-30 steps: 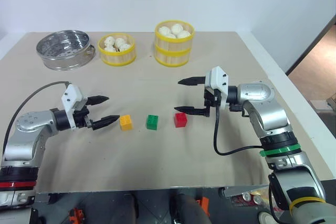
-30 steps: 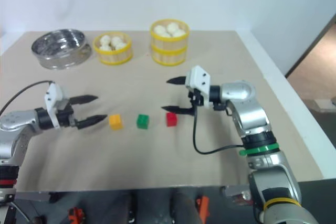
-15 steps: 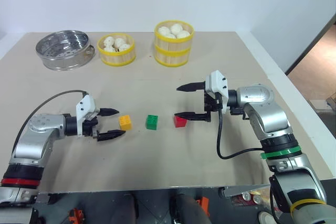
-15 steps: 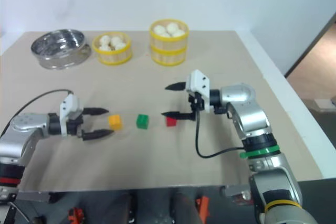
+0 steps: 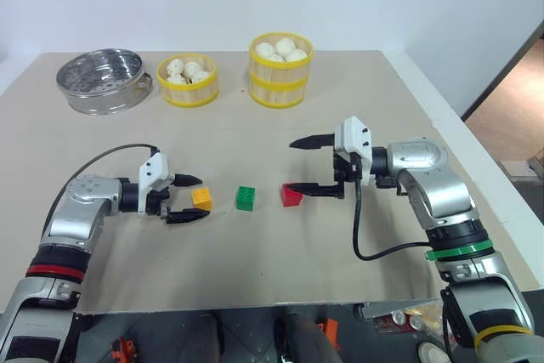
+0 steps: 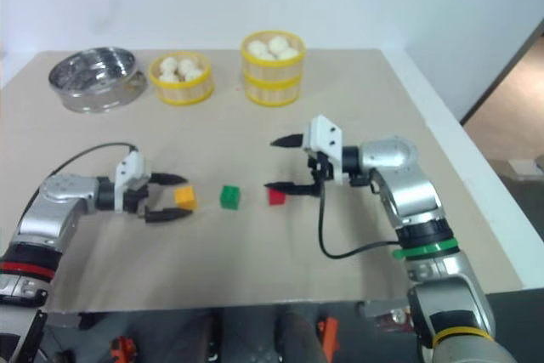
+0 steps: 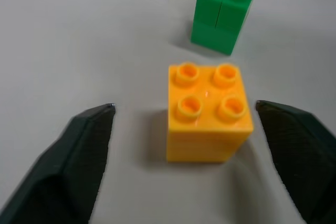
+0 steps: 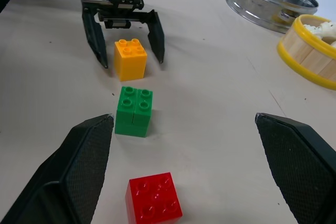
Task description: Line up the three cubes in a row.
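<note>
Yellow-orange cube point(image 5: 202, 198) sits untouched between the parted fingers of the left gripper point(image 5: 195, 198)

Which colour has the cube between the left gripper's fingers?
Yellow-orange cube; it shows best in the left wrist view.

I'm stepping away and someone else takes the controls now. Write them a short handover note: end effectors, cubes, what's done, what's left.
Left end effector: open, its fingers straddling the yellow-orange studded plastic cube, not gripping it.
Right end effector: open wide, hovering by the red studded plastic cube, holding nothing.
Green studded plastic cube sits between the other two on the beige table.
Done: the cubes already lie roughly in a row, with gaps.
Left: the red cube is turned askew; straighten it if needed, then withdraw both arms.
</note>
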You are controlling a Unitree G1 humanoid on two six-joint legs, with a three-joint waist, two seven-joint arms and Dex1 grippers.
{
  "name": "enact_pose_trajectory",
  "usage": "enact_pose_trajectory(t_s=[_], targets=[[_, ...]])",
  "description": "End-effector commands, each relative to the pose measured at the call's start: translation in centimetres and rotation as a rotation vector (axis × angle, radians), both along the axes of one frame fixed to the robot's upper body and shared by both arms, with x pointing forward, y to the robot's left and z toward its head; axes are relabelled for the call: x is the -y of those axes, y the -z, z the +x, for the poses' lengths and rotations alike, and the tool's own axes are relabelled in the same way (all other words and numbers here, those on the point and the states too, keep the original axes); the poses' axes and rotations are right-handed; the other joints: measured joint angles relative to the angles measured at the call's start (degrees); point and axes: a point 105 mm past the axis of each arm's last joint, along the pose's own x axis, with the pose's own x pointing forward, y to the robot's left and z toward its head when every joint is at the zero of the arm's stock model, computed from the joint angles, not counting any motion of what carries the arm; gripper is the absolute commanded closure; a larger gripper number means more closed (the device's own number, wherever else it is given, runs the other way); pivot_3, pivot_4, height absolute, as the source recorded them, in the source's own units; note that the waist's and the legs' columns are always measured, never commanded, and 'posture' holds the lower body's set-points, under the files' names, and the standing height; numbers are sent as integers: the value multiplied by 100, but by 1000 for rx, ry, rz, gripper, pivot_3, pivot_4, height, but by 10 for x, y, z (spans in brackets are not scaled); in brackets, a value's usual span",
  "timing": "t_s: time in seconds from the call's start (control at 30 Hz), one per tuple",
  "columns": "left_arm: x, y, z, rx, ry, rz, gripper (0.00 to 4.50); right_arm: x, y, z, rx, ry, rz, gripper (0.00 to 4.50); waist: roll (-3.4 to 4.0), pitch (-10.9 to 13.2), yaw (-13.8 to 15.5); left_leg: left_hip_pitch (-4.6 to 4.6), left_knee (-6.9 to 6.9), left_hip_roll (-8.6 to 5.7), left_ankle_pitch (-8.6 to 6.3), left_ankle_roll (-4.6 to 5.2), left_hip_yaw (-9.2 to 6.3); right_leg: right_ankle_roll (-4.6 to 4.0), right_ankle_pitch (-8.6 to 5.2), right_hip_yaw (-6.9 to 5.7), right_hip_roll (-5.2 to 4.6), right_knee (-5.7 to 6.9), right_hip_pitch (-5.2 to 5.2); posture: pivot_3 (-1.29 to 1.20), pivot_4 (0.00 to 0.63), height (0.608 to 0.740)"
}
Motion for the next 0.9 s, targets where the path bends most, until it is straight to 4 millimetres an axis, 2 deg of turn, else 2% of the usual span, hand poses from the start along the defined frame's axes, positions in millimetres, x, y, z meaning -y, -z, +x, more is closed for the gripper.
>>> enact_pose_trajectory(t_s=[0.03, 0.2, 0.57, 0.9], targets=[[2, -3, 5, 24, 18, 10, 1519, 2, -13, -4, 58, 1, 14, 0, 0, 0, 1, 0, 1, 0, 0, 0, -1, 0, 0, 0, 0, 0, 1, 0, 150, 740], [7, -1, 5, 26, 46, 10, 3185, 3, -13, -4, 59, 5, 11, 0, 0, 0, 1, 0, 2, 0, 0, 0, 0, 1, 1, 0, 0, 0, 1, 0, 150, 740], [12, -2, -12, 37, 111, 30, 3196, 1, -13, -4, 46, -6, 17, 0, 0, 0, 0, 0, 1, 0, 0, 0, -1, 1, 1, 0, 0, 0, 1, 0, 150, 740], [1, 1, -6, 35, 66, 64, 3196, -1, -12, -3, 49, -10, 12, 0, 0, 0, -1, 0, 2, 0, 0, 0, -1, 1, 1, 0, 0, 1, 1, 0, 150, 740]])
